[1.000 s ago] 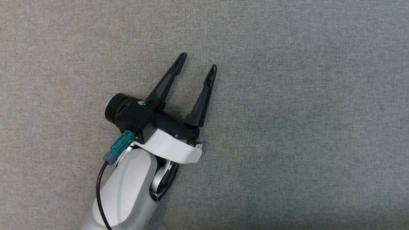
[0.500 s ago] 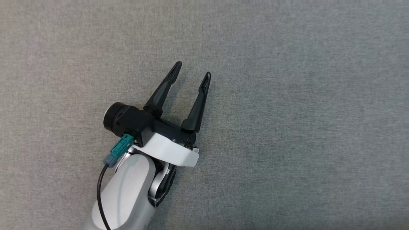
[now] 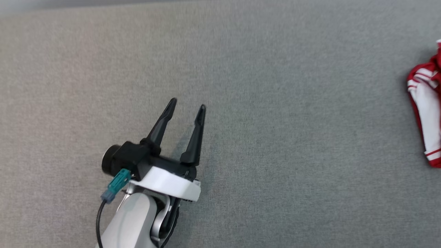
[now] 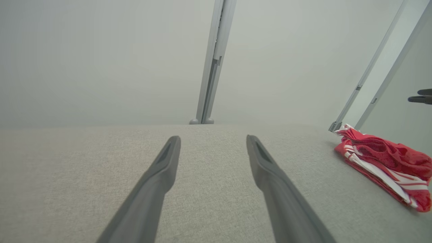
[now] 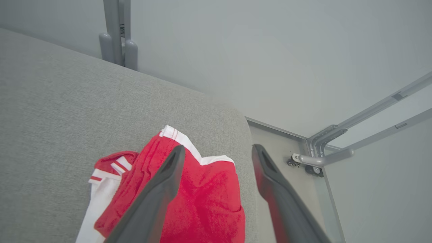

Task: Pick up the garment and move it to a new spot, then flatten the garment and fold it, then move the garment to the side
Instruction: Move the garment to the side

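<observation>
Nearest the robot, the left gripper (image 3: 187,103) hung low over the grey cloth-covered table (image 3: 275,144). Its two fingers were spread apart with nothing between them. No garment was within its reach, and bare cloth lay all round it.

Farther out, at the robot's right, the red and white garment (image 3: 425,103) lay in a compact, layered bundle close to the rounded corner of the table. In the head view it was partly cut off by the picture's edge.

The right gripper (image 5: 218,147) hovered above the bundle. Its fingers were parted and gripped nothing; the garment lay released beneath them. One finger stood over the red cloth, the other out past the table's edge.

Beyond the corner stood a metal frame (image 5: 324,148) with a bracket.

Assessment: the garment appeared set at the side, so the task was judged near its end.

Risks noted:
- The bundle sat close to the corner. A brush from a fingertip could drag it over the edge.
- A finger catching in a loose layer could pull the fold open.
- A wide swing outward could strike the frame.
</observation>
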Motion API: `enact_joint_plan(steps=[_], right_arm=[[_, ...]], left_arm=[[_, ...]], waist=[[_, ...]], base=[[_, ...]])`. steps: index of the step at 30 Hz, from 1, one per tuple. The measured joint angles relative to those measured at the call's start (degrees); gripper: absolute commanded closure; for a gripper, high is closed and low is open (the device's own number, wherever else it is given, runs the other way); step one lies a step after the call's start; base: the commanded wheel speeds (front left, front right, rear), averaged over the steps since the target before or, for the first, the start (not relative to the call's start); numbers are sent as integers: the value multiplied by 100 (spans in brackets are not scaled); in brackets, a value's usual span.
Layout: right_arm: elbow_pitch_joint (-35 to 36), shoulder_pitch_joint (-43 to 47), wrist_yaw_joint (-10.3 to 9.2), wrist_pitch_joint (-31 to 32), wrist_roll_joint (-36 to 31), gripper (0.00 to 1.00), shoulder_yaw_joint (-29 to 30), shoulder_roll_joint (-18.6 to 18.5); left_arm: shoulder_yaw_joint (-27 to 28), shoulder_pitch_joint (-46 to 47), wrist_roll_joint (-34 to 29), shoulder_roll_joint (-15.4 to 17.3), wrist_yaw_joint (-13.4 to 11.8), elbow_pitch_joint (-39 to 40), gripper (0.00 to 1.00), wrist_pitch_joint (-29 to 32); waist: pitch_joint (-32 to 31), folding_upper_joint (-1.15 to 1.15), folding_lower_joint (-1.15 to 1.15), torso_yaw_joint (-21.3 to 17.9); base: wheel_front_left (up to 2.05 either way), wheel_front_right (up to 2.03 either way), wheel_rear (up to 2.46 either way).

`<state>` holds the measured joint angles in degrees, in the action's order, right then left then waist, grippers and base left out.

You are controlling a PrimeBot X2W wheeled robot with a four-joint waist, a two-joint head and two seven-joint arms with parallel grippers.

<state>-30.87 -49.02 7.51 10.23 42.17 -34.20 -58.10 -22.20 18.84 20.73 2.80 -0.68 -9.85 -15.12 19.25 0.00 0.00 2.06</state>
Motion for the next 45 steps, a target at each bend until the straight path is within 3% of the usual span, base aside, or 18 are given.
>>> enact_joint_plan(steps=[7,10,18,27,34,45], right_arm=[[303,219,0,-702,326,0,123,1401],[471,520,0,-1112,287,0,133,1794],[795,1458,0,-2218,-478,0,545,2716],[1158,2850,0,-2496,-1599,0,1678,4032],[1583,3515,0,-2516,-2260,0,2226,4630],[2104,4244,-1,-2521,-2698,0,2927,5330]], left_arm=[[548,-531,-97,1,-140,151,0,-1],[725,-733,-121,0,-148,200,0,-1],[1021,-1149,-253,1,-141,259,0,0],[1154,-1505,-297,1,-190,355,0,0],[1100,-1632,-568,7,-200,325,0,0],[1056,-1743,-726,0,-546,438,0,0]], waist=[[-660,0,0,-40],[-888,0,0,-19],[-1283,0,0,250],[-1575,0,0,557],[-1700,0,0,680],[-1746,0,0,712]], base=[[0,0,0],[0,0,0],[0,0,0],[0,0,0],[0,0,0],[0,0,0]])
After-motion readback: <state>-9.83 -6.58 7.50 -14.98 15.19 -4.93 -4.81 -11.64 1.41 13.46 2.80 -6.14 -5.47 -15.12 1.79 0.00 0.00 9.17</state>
